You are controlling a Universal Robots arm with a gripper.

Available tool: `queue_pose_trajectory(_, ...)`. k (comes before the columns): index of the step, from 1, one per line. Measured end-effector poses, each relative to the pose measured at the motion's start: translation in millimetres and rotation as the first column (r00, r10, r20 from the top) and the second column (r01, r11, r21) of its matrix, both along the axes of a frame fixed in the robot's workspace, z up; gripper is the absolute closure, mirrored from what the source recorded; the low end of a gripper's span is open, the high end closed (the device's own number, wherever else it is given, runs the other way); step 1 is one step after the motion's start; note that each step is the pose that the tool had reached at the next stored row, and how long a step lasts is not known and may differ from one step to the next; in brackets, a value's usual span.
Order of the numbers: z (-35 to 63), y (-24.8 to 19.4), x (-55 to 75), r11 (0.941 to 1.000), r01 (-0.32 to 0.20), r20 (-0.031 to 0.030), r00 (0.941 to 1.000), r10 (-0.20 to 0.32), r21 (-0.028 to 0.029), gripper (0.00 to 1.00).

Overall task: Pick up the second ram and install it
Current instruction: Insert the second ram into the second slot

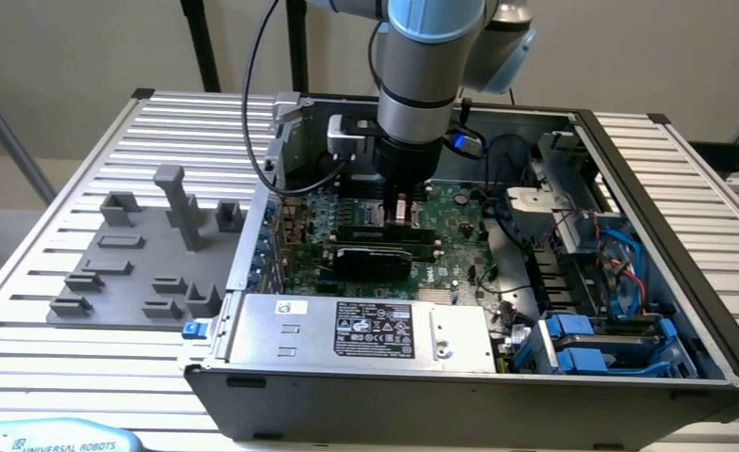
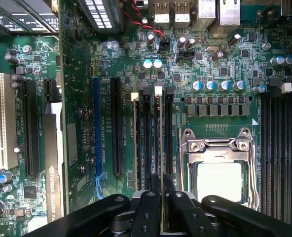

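My gripper (image 2: 162, 191) is down inside the open computer case, just above the green motherboard (image 1: 452, 222). Its two dark fingers (image 2: 148, 207) stand close together, shut on a thin stick seen edge-on, the second ram (image 2: 161, 165). The stick runs in line with the row of long memory slots (image 2: 147, 138), right beside the square CPU socket (image 2: 219, 163). Whether its lower edge sits in a slot I cannot tell. In the exterior view the gripper (image 1: 401, 215) hangs straight down from the arm over the middle of the board.
A grey fixture plate with blocks (image 1: 143, 264) lies on the table at the exterior view's left. A silver power supply (image 1: 369, 330) fills the case's near side. A black expansion card (image 1: 369, 256) stands close to the gripper. Cables and blue drive bays (image 1: 595, 330) crowd the right.
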State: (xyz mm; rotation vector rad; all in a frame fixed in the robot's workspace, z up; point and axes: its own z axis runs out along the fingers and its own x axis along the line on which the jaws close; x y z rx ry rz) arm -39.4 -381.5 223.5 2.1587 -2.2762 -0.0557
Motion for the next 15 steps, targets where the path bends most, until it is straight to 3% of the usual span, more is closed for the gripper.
queue_pose_trajectory(15, -1.1, 0.9, 0.0, 1.0000, 0.000, 0.0000, 1.0000, 0.000, -0.0001, 0.87)
